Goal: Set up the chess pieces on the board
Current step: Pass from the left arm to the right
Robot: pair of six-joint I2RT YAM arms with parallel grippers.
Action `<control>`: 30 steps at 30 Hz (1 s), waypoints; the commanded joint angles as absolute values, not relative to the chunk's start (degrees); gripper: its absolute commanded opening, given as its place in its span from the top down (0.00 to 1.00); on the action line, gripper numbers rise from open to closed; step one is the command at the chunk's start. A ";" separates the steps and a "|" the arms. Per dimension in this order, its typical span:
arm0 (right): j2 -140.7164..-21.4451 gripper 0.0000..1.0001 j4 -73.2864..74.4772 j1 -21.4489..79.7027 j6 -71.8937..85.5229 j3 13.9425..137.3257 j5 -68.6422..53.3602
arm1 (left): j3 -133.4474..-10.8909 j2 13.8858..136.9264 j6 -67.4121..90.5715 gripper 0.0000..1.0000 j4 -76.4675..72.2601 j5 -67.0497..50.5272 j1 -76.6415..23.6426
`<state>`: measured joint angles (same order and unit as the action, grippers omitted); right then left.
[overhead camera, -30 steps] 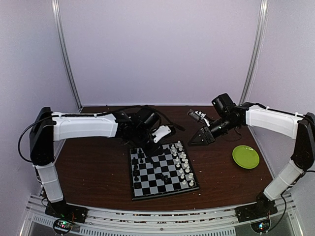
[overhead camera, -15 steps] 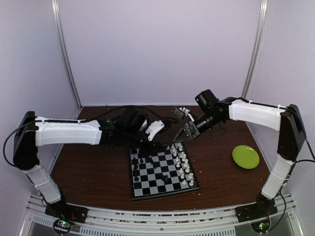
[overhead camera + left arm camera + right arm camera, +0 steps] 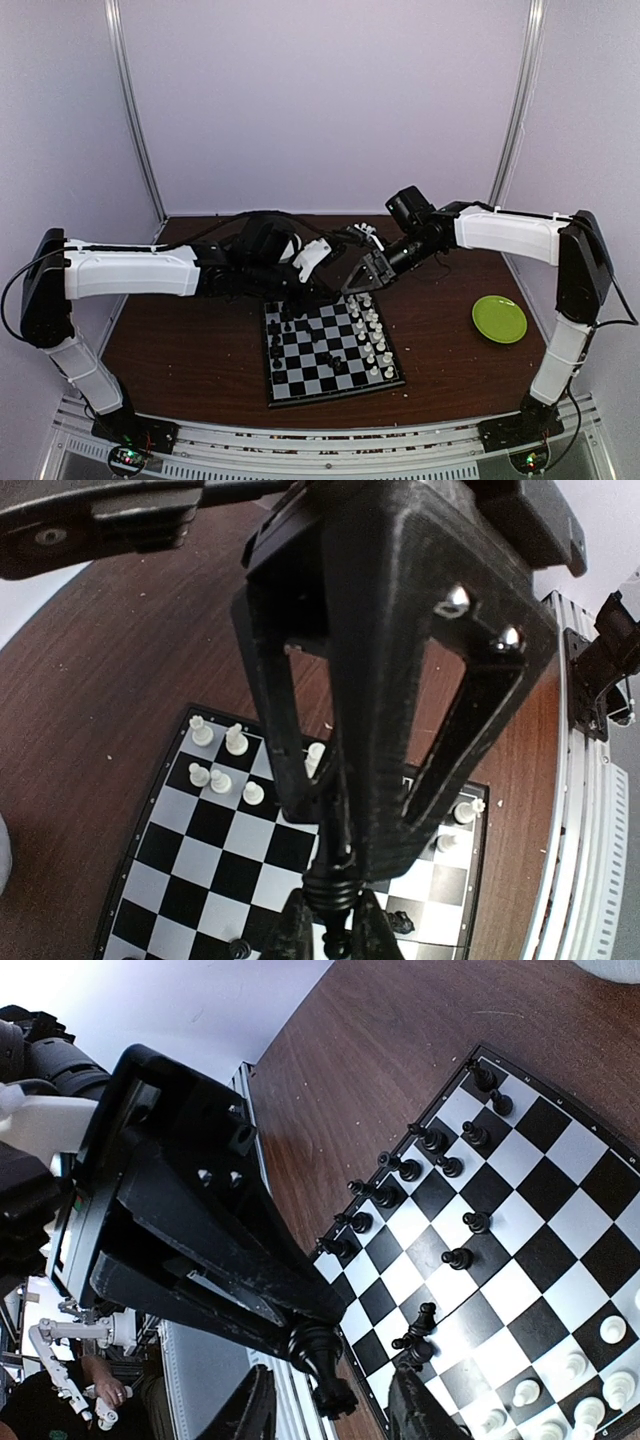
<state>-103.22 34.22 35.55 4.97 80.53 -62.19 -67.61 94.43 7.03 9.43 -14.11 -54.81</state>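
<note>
On the dark table (image 3: pixel 180 350), the biggest thing is the board (image 3: pixel 300 380), sitting in the middle between your two arms, and it's only partly dressed. The white pieces (image 3: pixel 372 335) are lined up down its right side. The black pieces (image 3: pixel 282 325) are patchy down the left, with a few black strays (image 3: pixel 335 362) out on the middle squares. Both arms reach in and meet over the board's far edge. Your left gripper (image 3: pixel 333 935) is clamped tight on a single black piece (image 3: pixel 320 1355), held up in the air there rather than resting on any square. Your right gripper (image 3: pixel 335 1405) has its jaws spread wide, one finger either side of that same piece, and I can't tell if either one touches it. So to me this looks like a mid-air handoff or regrip, not a placement yet. For the next move, I'd guess you close the right jaws gently on the piece's body and only then let the left go. Keep it upright so it can go down cleanly on an open square on black's side. It's tiny and looks slick, so letting go early would probably cost you the piece.
</note>
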 commanded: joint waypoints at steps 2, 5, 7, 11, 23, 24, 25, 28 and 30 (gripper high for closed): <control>-104.10 0.64 31.09 35.86 7.31 81.54 -64.11 | -66.90 92.74 7.52 0.96 6.42 -15.07 -54.58; -104.06 0.71 29.31 35.86 8.48 80.90 -65.15 | -66.88 92.91 7.39 0.96 6.50 -15.12 -54.58; -103.99 0.76 28.28 35.86 9.11 80.50 -65.77 | -66.88 92.90 7.30 0.96 6.50 -15.12 -54.58; -103.71 0.86 26.92 35.86 9.76 80.00 -66.06 | -67.04 93.15 7.05 0.96 6.95 -14.87 -54.58; -98.01 0.90 30.07 30.85 4.12 79.39 -60.28 | -64.71 92.46 5.85 0.97 9.41 -13.31 -52.04; -97.20 0.90 30.43 30.89 3.15 78.65 -59.42 | -64.61 92.41 6.14 0.97 9.70 -13.80 -51.32; -96.22 0.90 30.46 31.04 1.98 77.64 -58.26 | -64.74 92.38 6.57 0.97 10.21 -14.47 -50.38; -92.38 0.90 33.15 33.61 -4.35 75.73 -52.33 | -65.62 92.25 7.41 0.97 12.51 -16.59 -47.20; -90.42 0.90 35.37 37.37 -9.20 75.20 -46.78 | -66.84 92.37 7.55 0.97 14.35 -17.60 -45.00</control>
